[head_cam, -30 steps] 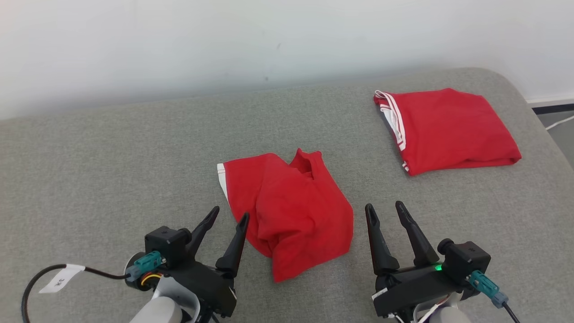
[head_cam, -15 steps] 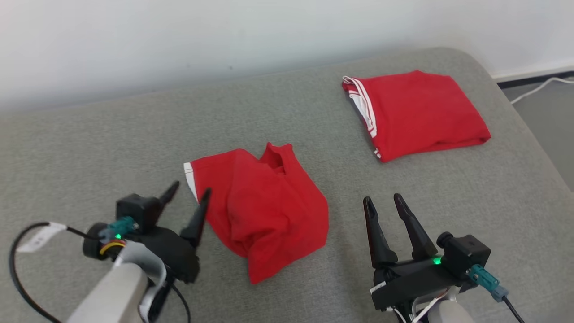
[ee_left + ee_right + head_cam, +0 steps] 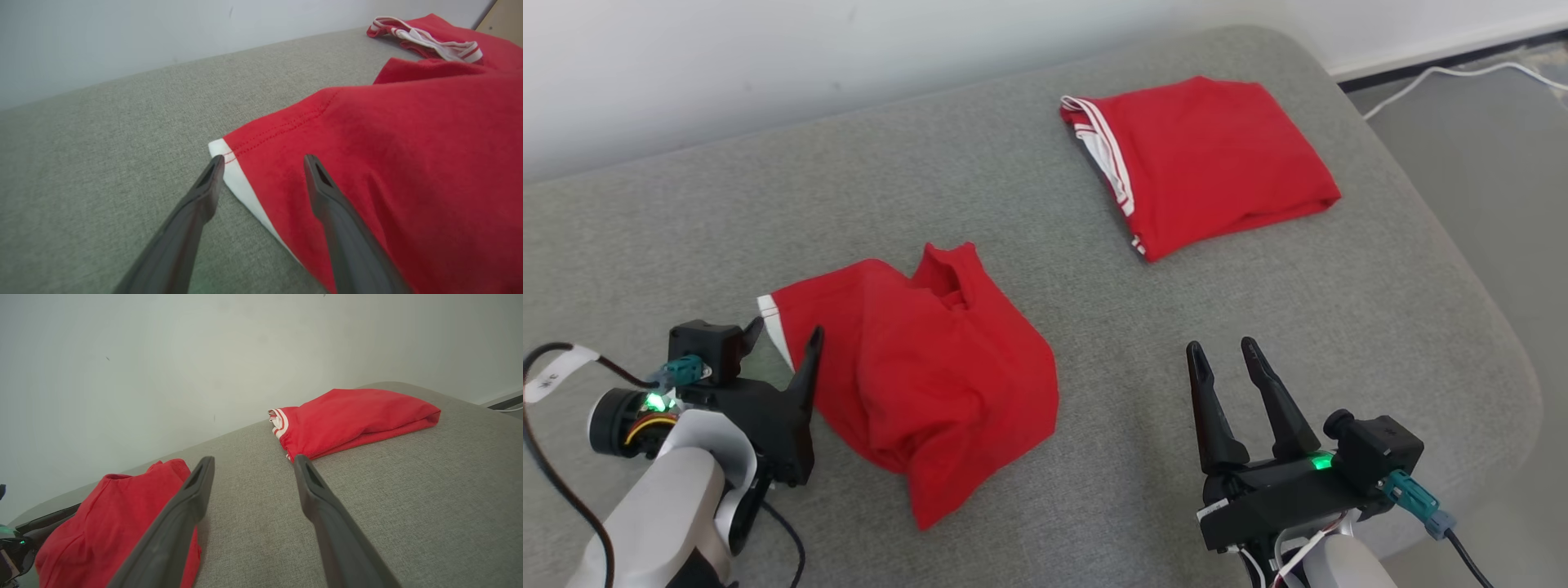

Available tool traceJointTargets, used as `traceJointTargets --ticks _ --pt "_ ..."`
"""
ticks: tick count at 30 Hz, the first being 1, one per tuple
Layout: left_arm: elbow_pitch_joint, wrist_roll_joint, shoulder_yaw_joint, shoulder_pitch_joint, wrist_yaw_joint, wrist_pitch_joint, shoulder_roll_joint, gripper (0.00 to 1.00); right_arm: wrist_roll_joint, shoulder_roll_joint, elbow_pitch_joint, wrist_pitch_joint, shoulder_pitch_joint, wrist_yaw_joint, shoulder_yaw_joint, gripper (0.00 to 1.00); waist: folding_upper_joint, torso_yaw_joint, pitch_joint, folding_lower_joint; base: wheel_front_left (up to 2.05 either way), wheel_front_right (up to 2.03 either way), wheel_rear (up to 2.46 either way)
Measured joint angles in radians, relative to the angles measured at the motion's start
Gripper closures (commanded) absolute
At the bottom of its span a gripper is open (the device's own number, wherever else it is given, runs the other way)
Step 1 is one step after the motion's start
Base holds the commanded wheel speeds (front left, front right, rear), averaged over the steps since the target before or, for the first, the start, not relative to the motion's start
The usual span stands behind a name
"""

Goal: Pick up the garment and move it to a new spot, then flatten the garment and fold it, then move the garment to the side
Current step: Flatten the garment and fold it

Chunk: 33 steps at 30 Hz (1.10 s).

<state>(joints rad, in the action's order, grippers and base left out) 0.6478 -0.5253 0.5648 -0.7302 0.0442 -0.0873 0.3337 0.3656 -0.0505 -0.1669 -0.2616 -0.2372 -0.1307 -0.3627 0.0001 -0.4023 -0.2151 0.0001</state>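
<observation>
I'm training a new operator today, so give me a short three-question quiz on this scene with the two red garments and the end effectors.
1. True or false: the left end effector is shut on the crumpled garment.
2. Which lies nearer the wall? A) the folded garment; B) the crumpled garment; C) neither, they overlap.
3. Fill in: the trim on the crumpled garment's edge, beside the left end effector, is ____.

Key: 1 false, its jaws stand open at that edge; 2 A; 3 white.
</observation>
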Motion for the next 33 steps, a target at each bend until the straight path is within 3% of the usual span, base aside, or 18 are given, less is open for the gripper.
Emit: traceJointTargets --ticks 6,7,8,16,22,33 --pt "0.084 -0.001 0.007 -0.015 -0.009 0.000 -0.014 0.00 0.003 0.000 0.006 0.000 0.000 0.000 0.002 0.00 0.0000 -0.026 -0.017 0.0000 0.00 0.00 0.00" --pt "0.100 -0.003 0.006 -0.015 -0.009 -0.002 -0.019 0.67 0.003 0.000 0.007 0.000 0.000 0.000 0.003 0.00 0.0000 -0.028 -0.019 0.0000 0.00 0.00 0.00" --pt "0.113 -0.002 0.009 -0.019 -0.009 -0.004 -0.021 1.00 0.002 0.000 0.008 0.000 0.000 0.000 0.004 0.00 0.0000 -0.029 -0.020 0.0000 0.00 0.00 0.00" --pt "0.175 -0.002 0.020 -0.055 -0.030 -0.067 -0.045 1.00 -0.006 0.000 0.010 0.000 0.002 0.000 0.019 0.00 0.0000 -0.005 -0.012 0.0000 0.00 0.00 0.00" --pt "0.141 -0.002 0.019 -0.066 -0.024 -0.116 -0.062 1.00 -0.020 0.000 0.001 -0.002 0.016 0.000 0.031 0.00 0.0000 0.046 0.007 -0.0001 0.00 0.00 0.00" --pt "-0.121 -0.032 -0.028 0.115 0.104 -0.122 0.005 1.00 -0.023 0.000 -0.005 -0.002 0.040 0.000 0.055 0.00 0.0000 0.171 0.059 -0.0002 0.00 0.00 0.00"
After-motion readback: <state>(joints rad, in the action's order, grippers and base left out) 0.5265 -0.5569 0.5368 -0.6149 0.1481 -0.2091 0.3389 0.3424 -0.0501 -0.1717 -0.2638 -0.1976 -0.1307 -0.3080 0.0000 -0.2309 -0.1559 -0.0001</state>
